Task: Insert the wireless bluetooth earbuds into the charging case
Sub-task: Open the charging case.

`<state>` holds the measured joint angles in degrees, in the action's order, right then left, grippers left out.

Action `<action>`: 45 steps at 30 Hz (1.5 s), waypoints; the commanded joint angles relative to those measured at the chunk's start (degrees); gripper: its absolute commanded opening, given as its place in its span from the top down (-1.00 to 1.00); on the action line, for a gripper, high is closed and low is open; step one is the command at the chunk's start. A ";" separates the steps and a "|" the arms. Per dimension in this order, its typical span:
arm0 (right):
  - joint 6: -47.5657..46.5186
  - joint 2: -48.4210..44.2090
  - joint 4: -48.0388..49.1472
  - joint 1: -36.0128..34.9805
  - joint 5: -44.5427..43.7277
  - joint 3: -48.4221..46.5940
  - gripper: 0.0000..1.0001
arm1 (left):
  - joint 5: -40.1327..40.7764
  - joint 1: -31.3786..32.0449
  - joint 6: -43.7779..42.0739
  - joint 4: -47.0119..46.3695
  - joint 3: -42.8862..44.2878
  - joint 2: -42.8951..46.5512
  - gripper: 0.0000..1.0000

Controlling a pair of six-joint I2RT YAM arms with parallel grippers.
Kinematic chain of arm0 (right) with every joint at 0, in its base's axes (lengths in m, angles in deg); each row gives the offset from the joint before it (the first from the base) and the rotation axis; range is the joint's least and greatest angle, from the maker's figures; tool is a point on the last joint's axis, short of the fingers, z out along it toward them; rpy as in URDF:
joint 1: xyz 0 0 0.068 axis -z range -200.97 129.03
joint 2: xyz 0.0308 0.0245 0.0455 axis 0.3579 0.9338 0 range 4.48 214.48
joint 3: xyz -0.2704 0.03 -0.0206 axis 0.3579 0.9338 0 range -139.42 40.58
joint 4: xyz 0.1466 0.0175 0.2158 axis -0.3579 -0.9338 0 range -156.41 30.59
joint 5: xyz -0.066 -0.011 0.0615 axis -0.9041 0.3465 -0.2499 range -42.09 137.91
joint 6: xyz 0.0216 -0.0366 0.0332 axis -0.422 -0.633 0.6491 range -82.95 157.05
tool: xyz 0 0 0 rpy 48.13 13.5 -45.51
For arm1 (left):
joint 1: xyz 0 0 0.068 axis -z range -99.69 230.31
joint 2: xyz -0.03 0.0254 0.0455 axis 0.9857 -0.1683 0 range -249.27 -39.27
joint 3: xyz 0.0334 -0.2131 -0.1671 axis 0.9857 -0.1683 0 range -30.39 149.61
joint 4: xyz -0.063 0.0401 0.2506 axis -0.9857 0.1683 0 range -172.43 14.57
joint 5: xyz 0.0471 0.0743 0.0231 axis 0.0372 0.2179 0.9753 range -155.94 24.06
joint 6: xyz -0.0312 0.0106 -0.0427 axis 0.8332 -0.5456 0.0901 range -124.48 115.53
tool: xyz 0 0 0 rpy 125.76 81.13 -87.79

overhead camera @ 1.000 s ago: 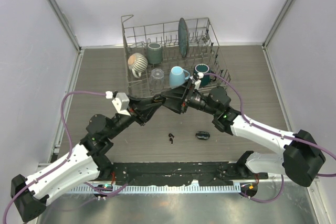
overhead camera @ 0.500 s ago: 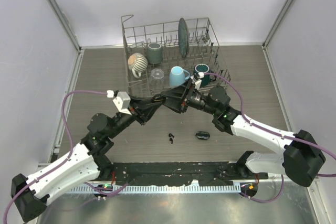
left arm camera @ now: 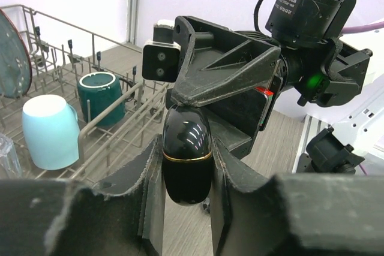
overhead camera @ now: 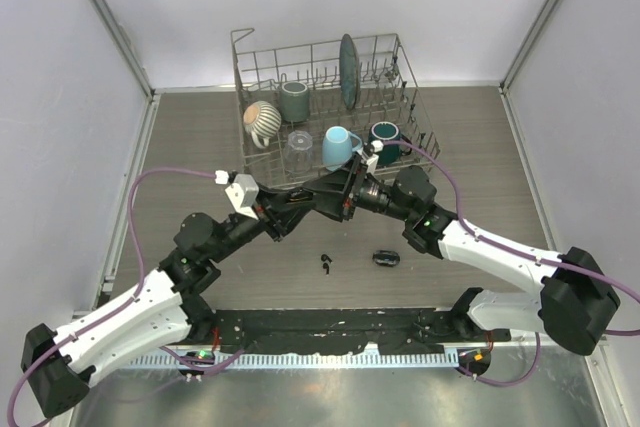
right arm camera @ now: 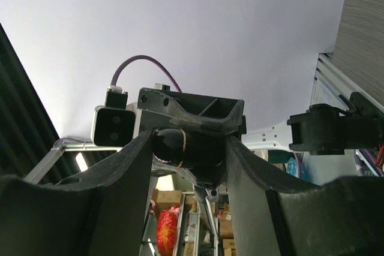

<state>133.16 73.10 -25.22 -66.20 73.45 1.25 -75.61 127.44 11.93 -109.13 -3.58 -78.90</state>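
1. The left end effector (overhead camera: 306, 199) is raised above the tabletop (overhead camera: 195, 147), just in front of the dish rack (overhead camera: 320, 72). It is clamped on the charging case (left arm camera: 187, 154), a glossy black oval with a thin gold seam around its middle.
2. In the left wrist view, the case stands upright between the two left fingers (left arm camera: 150, 196), which press against its lower half on either side.
3. The right end effector (right arm camera: 190, 139) comes in from the opposite side and meets the left one nose to nose. Its fingers close over the upper half of the same case, so both arms grip it in the air.
4. In the right wrist view, the case shows as a dark rounded shape with the gold line, lying between the right fingers with the left arm's camera block behind it.
5. The wireless bluetooth earbuds (overhead camera: 327, 265) lie on the tabletop, nearer the arm bases than the raised case and well apart from it. They are tiny black pieces, too small to make out in detail.
6. A second black oval case (overhead camera: 386, 259) rests on the tabletop near the earbuds, to their right in the top view.
7. The rack holds a light blue mug (overhead camera: 340, 145), a dark teal mug (overhead camera: 385, 137), a striped cup (overhead camera: 263, 122), a grey cup (overhead camera: 293, 100) and an upright plate (overhead camera: 348, 70).
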 commanded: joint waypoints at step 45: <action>-44.61 -5.34 -41.14 -4.51 -10.42 -18.85 -0.67 | -7.20 0.15 -1.02 -8.37 -1.06 2.90 1.00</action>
<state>89.41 67.90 -67.18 -70.38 65.58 -15.47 -77.99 127.49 12.04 -113.02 -7.80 -76.26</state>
